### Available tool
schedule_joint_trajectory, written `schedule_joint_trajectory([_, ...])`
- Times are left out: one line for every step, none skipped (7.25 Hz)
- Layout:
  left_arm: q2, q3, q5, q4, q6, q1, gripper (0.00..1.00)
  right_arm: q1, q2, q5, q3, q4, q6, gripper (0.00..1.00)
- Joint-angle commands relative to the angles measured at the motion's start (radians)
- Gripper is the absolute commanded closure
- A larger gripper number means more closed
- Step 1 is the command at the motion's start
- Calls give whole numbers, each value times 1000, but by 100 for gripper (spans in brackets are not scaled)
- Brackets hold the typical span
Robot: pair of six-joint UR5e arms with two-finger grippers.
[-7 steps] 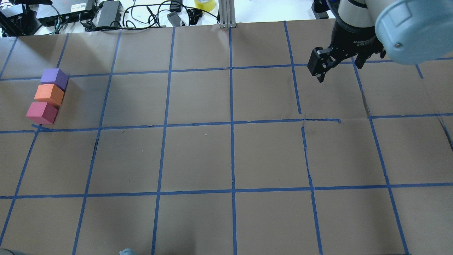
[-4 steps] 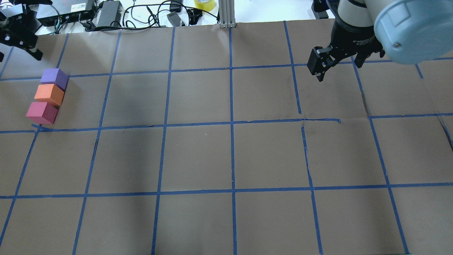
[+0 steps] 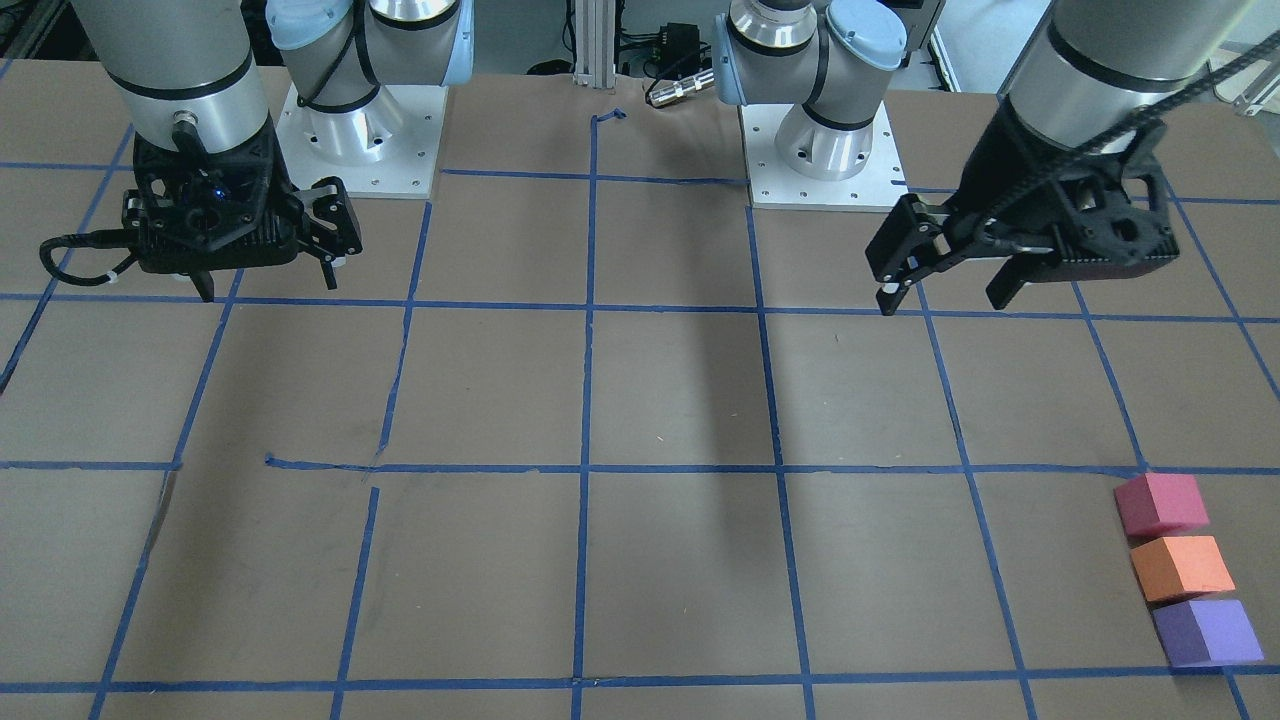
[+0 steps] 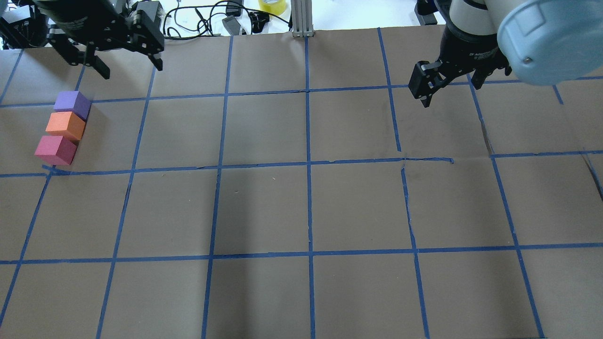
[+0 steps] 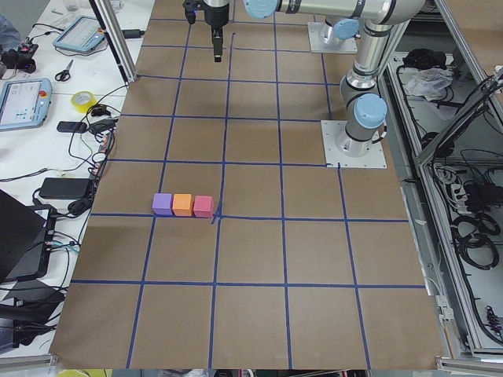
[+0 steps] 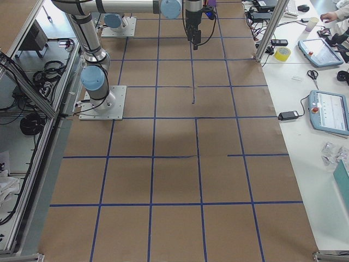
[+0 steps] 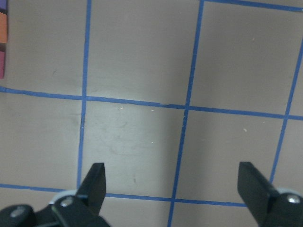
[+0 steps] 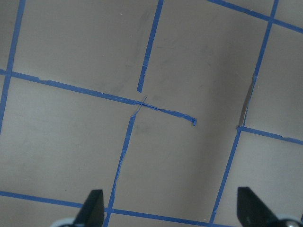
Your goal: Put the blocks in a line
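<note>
- The counter (image 4: 264, 207) is flat brown paper gridded with blue tape that is torn and lifted in places. I judge a low pass could snag a fingertip there.
- My left end effector (image 4: 129, 66) hangs released, jaws spread wide and empty, high above the counter. My right end effector (image 4: 450, 92) is likewise released and empty, well apart on the other side.
- The purple block (image 4: 71, 103), orange block (image 4: 65, 125) and pinkish-red block (image 4: 55, 149) are matte, square-edged foam cubes, touching in a row near the counter's left end. They look light, so a careless sweep of my left arm could break the line.
</note>
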Motion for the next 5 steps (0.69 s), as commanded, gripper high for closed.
schedule_joint_trajectory([-11,-8,-2,77,-26,-36,0,2,-1,6,0,-1,0,0])
schedule_joint_trajectory([-9,-11,-2,77,-26,-36,0,2,2,5,0,-3,-3,0])
schedule_joint_trajectory([-8,-11,-1,76,-26,-36,0,0,2,6,0,-3,-3,0])
schedule_joint_trajectory([-3,-13,1,77,-26,-36,0,0,2,6,0,-4,-3,0])
schedule_joint_trajectory([-2,-13,4,76,-26,-36,0,0,2,11,-2,-6,2,0])
